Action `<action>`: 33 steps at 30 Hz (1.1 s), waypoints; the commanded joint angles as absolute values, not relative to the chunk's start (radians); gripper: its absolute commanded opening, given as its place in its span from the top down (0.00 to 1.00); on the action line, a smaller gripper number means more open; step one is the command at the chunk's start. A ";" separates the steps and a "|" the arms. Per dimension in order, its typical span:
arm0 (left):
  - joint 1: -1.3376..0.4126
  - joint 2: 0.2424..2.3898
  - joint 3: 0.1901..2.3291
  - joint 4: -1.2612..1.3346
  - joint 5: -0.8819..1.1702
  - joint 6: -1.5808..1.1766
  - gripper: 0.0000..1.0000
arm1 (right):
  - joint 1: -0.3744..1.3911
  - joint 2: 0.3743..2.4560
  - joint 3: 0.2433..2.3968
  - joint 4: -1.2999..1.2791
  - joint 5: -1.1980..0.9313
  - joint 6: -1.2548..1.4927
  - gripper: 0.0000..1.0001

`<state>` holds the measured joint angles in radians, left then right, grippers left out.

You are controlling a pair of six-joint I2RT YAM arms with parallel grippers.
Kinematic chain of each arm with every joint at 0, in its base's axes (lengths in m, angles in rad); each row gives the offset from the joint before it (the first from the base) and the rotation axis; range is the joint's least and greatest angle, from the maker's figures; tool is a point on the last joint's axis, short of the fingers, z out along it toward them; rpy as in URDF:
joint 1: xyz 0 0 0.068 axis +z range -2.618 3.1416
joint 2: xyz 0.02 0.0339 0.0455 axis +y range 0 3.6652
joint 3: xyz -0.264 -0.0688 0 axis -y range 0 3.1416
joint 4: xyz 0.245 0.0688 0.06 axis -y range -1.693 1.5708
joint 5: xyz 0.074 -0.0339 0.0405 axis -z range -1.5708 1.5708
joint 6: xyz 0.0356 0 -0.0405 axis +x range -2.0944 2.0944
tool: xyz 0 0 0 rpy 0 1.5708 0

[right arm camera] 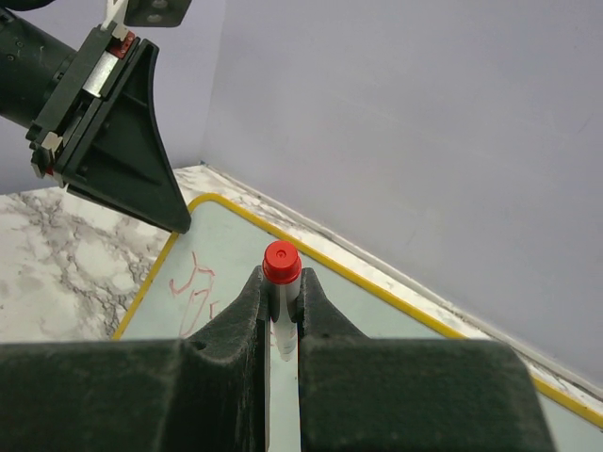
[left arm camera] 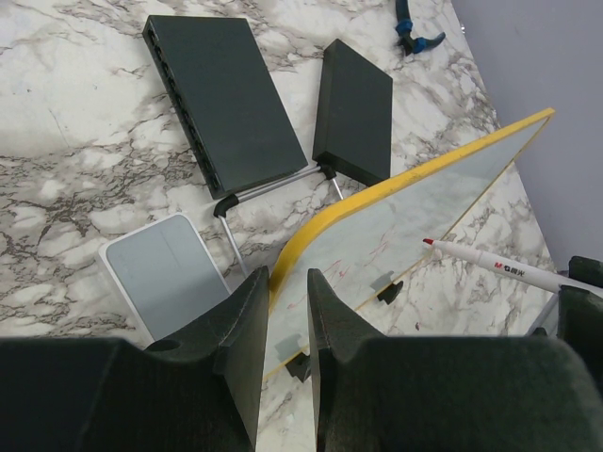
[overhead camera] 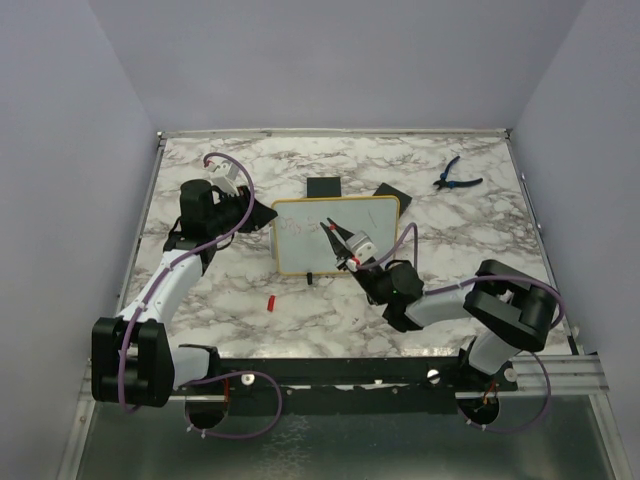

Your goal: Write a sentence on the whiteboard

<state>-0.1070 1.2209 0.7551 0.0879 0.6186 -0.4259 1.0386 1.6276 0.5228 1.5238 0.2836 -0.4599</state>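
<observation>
The whiteboard [overhead camera: 370, 218], white with a thin yellow frame, stands tilted on two black feet at mid-table. My left gripper [overhead camera: 262, 214] is shut on its left edge; in the left wrist view the yellow frame [left arm camera: 311, 231] runs in between the two fingers. My right gripper [overhead camera: 337, 240] is shut on a white marker [right arm camera: 282, 266] with a red end, held over the board's face [right arm camera: 236, 273]. From the left wrist the marker [left arm camera: 499, 266] points its red tip at the board [left arm camera: 415, 212]. The sentence [right arm camera: 193, 282] is a faint red scribble near the board's left end.
Two flat black boxes [left arm camera: 221, 94] [left arm camera: 353, 108] lie behind the board, with a small grey-white box [left arm camera: 165, 273] beside the left gripper. Blue pliers [overhead camera: 456, 177] lie at the back right. A small red cap [overhead camera: 271, 302] rests on the marble in front of the board.
</observation>
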 commanded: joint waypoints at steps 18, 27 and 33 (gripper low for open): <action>-0.112 1.198 0.753 0.100 0.617 -0.413 0.76 | 1.031 1.687 0.573 1.735 0.285 -0.464 0.99; -0.112 1.196 0.753 0.099 0.616 -0.413 0.76 | 1.031 1.718 0.585 1.735 0.315 -0.474 0.99; -0.112 1.195 0.752 0.099 0.616 -0.413 0.76 | 1.029 1.739 0.594 1.736 0.330 -0.486 0.99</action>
